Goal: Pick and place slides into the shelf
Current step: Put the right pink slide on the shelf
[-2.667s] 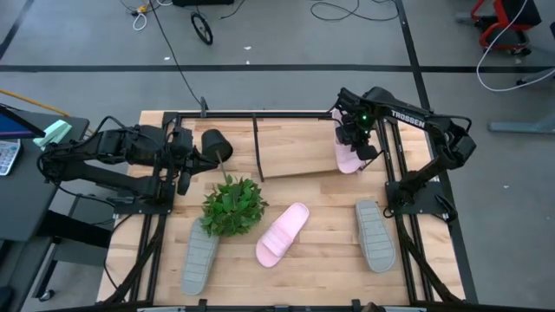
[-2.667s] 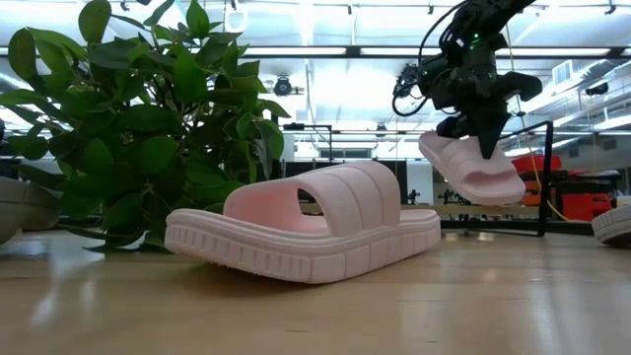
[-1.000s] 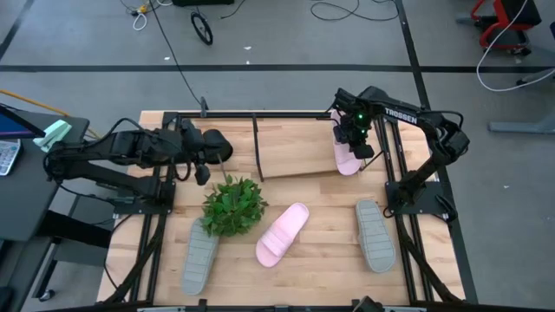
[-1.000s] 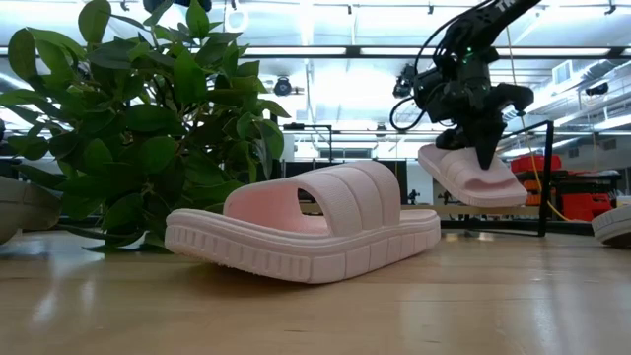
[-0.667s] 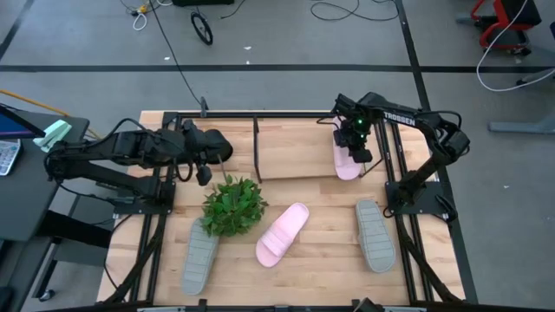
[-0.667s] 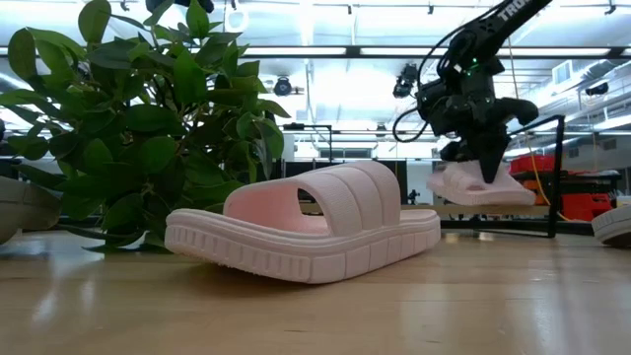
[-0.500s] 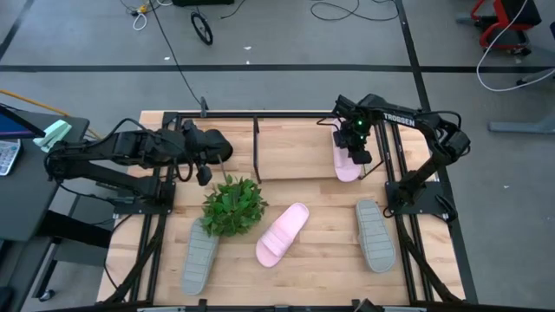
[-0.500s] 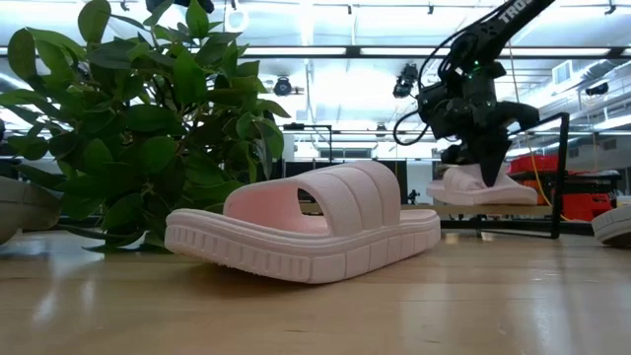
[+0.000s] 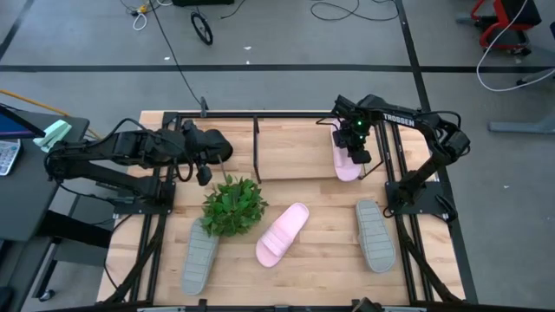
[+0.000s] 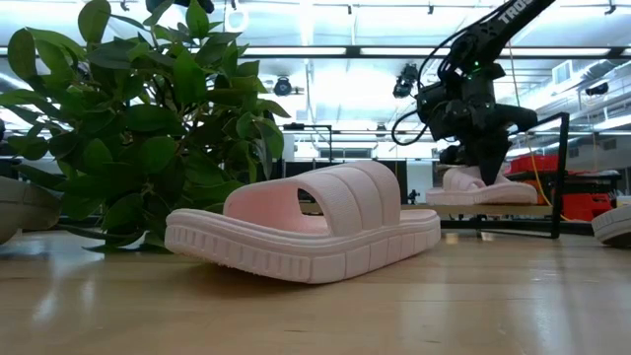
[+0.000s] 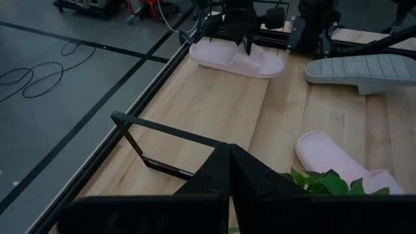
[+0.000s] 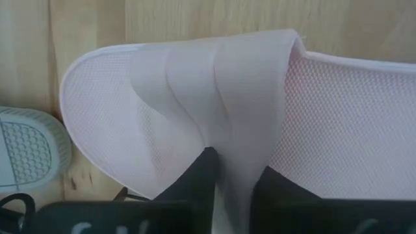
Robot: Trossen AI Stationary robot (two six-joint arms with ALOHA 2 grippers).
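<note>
High view: your right gripper (image 9: 356, 148) sits over the pink slide (image 9: 346, 162) on the shelf (image 9: 290, 156); left gripper (image 9: 202, 161) shut, empty, beside the plant (image 9: 232, 207). Low view: slide flat under it. Right wrist view: fingers (image 12: 195, 179) opening around the strap (image 12: 227, 97).

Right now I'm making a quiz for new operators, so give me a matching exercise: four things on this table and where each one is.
Things:
1. pink slide with the right gripper at its strap
2. second pink slide
3. plant
4. left gripper

Places:
A. lying on the bare tabletop, middle front
B. on the shelf board, right end
C. hovering just behind the plant
D. between the shelf and the left grey slide

Pairs: 1-B, 2-A, 3-D, 4-C
</note>
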